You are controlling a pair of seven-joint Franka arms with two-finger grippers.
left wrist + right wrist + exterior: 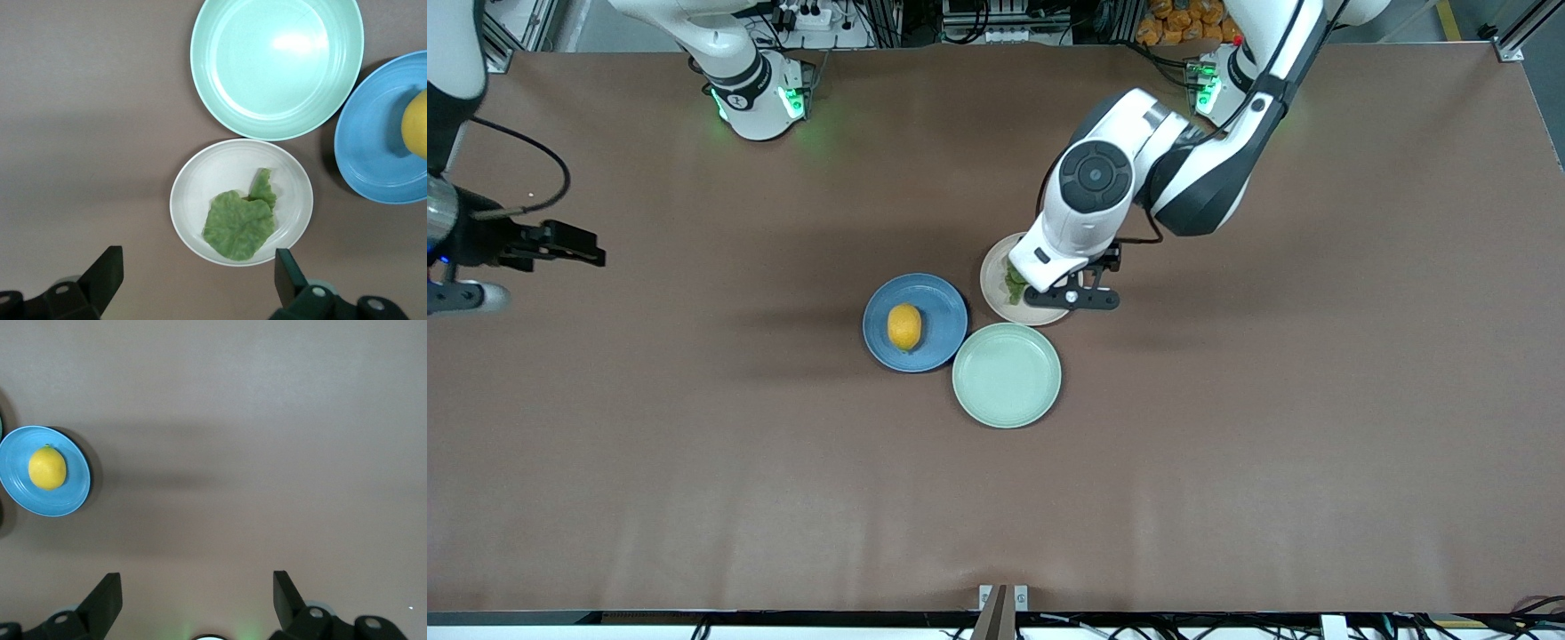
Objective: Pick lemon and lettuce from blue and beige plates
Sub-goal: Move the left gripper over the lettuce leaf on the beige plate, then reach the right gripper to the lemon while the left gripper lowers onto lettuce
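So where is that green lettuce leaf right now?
The lettuce lies on the beige plate, under the open left gripper. That plate sits beside the blue plate and the mint-green plate.

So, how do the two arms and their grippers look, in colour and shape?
Both arms are glossy white with black joints; a black cable loops off the right one. Green lights glow at both bases. The left gripper and right gripper have black, wedge-shaped fingers.

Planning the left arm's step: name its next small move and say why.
Probably lower the left gripper straight onto the lettuce: its fingers are open above the beige plate, the leaf lies loose there, ungrasped. The right gripper waits, open, off toward its end.
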